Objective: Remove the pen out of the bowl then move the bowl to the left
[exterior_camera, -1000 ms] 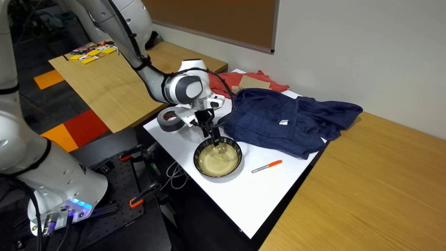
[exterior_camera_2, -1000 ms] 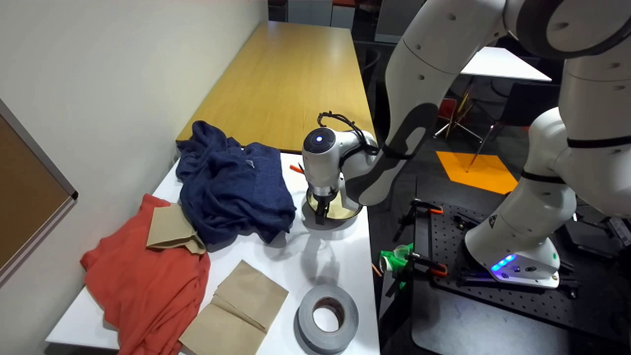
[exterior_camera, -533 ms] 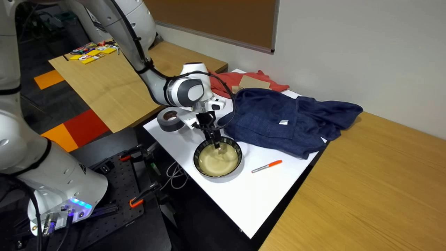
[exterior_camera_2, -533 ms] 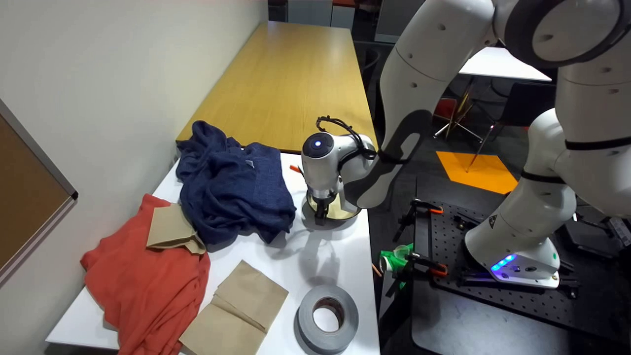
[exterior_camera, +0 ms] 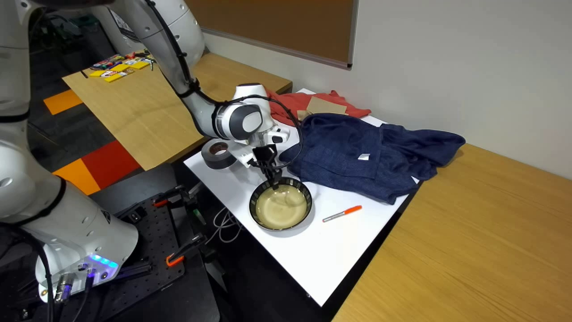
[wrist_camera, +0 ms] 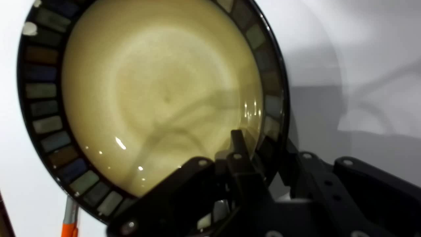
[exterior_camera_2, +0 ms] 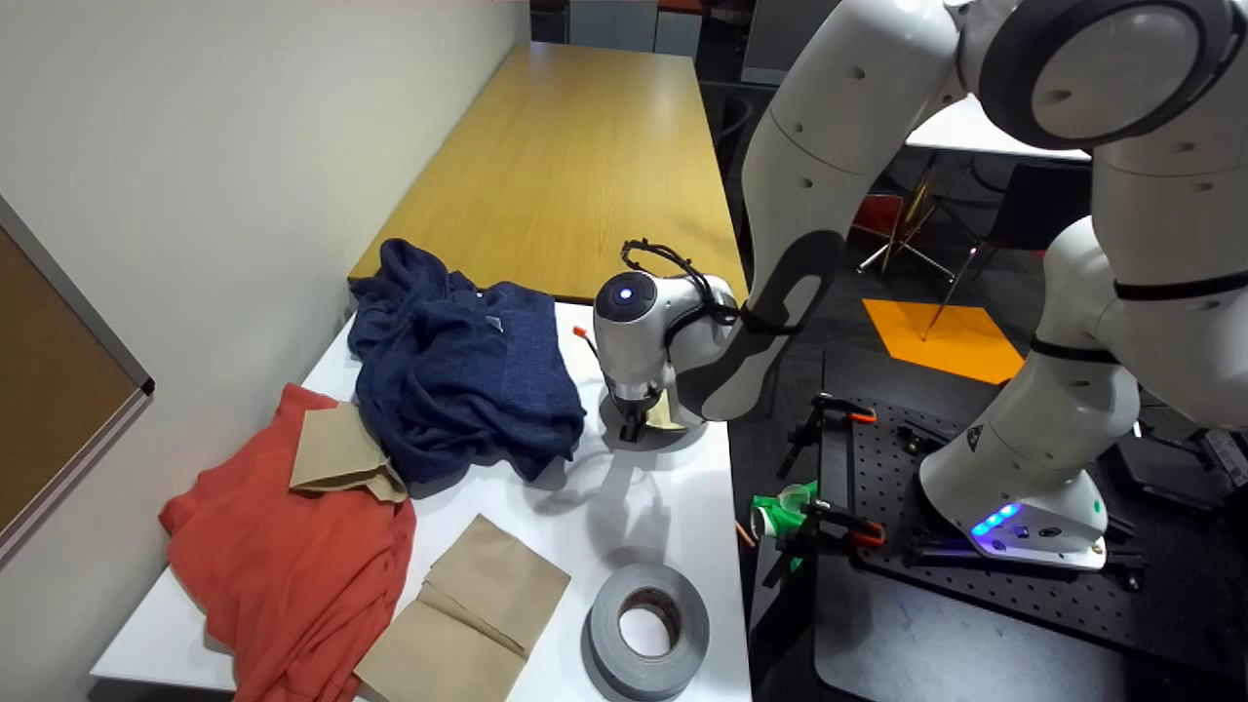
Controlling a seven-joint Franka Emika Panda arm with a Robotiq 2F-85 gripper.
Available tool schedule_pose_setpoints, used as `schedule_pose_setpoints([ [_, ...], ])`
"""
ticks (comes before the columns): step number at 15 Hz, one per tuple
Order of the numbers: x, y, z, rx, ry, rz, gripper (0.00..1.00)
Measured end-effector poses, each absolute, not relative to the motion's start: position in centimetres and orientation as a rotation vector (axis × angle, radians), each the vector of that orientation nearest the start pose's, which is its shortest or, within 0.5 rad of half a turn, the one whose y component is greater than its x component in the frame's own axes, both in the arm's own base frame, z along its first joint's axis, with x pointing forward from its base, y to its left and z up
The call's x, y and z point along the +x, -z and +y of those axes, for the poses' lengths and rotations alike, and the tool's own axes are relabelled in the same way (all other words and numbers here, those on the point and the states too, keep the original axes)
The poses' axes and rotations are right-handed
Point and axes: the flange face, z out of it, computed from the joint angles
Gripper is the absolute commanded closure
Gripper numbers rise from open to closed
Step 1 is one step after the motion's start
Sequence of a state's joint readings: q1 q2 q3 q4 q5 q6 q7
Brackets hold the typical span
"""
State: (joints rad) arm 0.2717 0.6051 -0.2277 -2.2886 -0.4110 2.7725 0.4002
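Observation:
The bowl (exterior_camera: 280, 209), dark-rimmed with a tan inside, stands on the white table with nothing lying in it. My gripper (wrist_camera: 263, 144) straddles its wall, one finger (wrist_camera: 239, 148) inside and the opposite finger (wrist_camera: 301, 168) against the outside, and is still closing on the bowl. Much of the bowl (exterior_camera_2: 667, 413) is hidden by the arm in an exterior view. Apart from it, the pen (exterior_camera: 342, 213), grey with an orange-red cap, lies on the table. At the wrist view's lower left, part of the pen (wrist_camera: 69, 217) shows beyond the rim.
A grey tape roll (exterior_camera_2: 648, 632) sits close to the table edge. Navy clothing (exterior_camera: 357, 156) is heaped by the bowl, toward the wall. A red cloth (exterior_camera_2: 302, 556) and brown paper napkins (exterior_camera_2: 463, 614) lie farther along. A wooden table (exterior_camera: 469, 232) adjoins.
My gripper's fingers have drawn closer together around the bowl's wall, and the arm has shifted slightly. The bowl has moved a little toward the pen's side. The pen has stayed put.

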Motion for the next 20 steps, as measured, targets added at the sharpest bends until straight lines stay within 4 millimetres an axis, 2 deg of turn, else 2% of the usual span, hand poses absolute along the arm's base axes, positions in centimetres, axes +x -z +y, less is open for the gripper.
schedule_pose_setpoints([
  [6,49.7,-8.4,2.9,-3.410,-0.103,-0.121,0.96],
  [9,49.8,-8.6,3.6,-3.401,-0.093,-0.143,0.96],
  [13,49.8,-9.1,6.3,-3.364,-0.074,-0.235,0.96],
  [20,49.1,-11.0,12.9,-3.217,-0.077,-0.549,0.96],
])
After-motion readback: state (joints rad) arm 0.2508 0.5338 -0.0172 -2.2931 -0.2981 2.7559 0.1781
